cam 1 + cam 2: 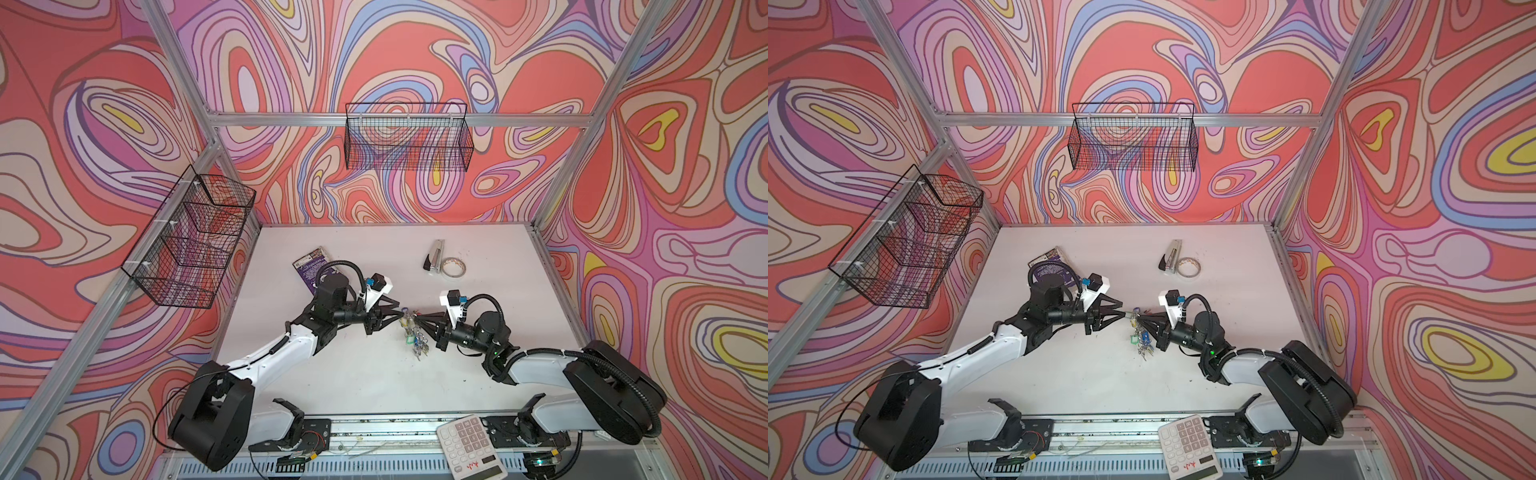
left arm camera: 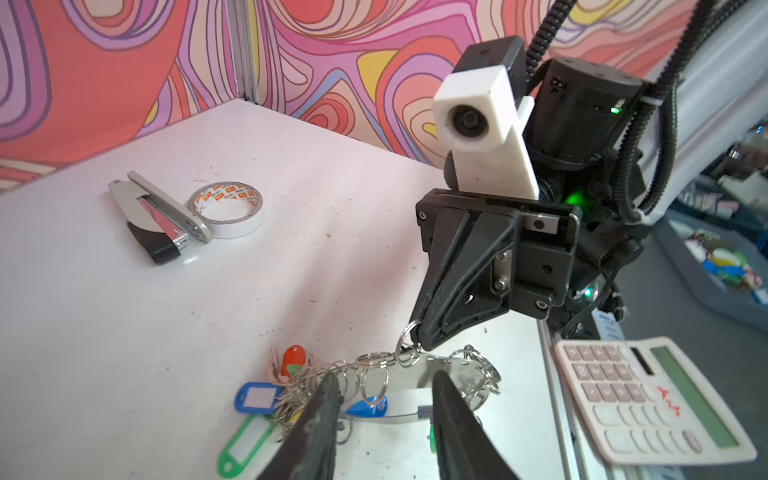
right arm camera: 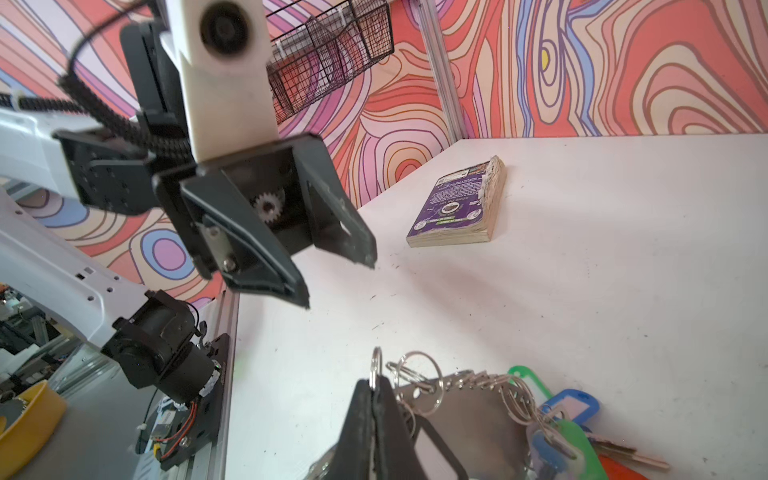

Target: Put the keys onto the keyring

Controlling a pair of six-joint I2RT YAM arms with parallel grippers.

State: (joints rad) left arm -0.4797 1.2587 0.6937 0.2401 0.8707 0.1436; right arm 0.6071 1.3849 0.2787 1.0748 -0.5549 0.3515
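Note:
The keyring [image 2: 419, 374] is a flat grey metal plate edged with small rings and coloured tags; it hangs above mid-table in both top views [image 1: 409, 324] [image 1: 1136, 326]. My right gripper [image 3: 376, 388] [image 2: 419, 343] is shut on a small split ring [image 3: 375, 365] at the plate's edge. Just under it shows the black-rimmed tag of the keys [image 3: 446, 448]; I cannot pick out its silver key. My left gripper [image 2: 388, 399] [image 1: 399, 312] stands open, its two fingers short of the plate with nothing held. The two grippers' tips almost meet.
Blue [image 2: 257, 397], green [image 2: 241, 449] and red [image 2: 293, 359] tags bunch at the plate's one end. A stapler [image 1: 434, 257] and tape roll [image 1: 454, 267] lie at the back right, a book [image 1: 309, 264] at the back left, and a calculator [image 1: 469, 446] on the front rail.

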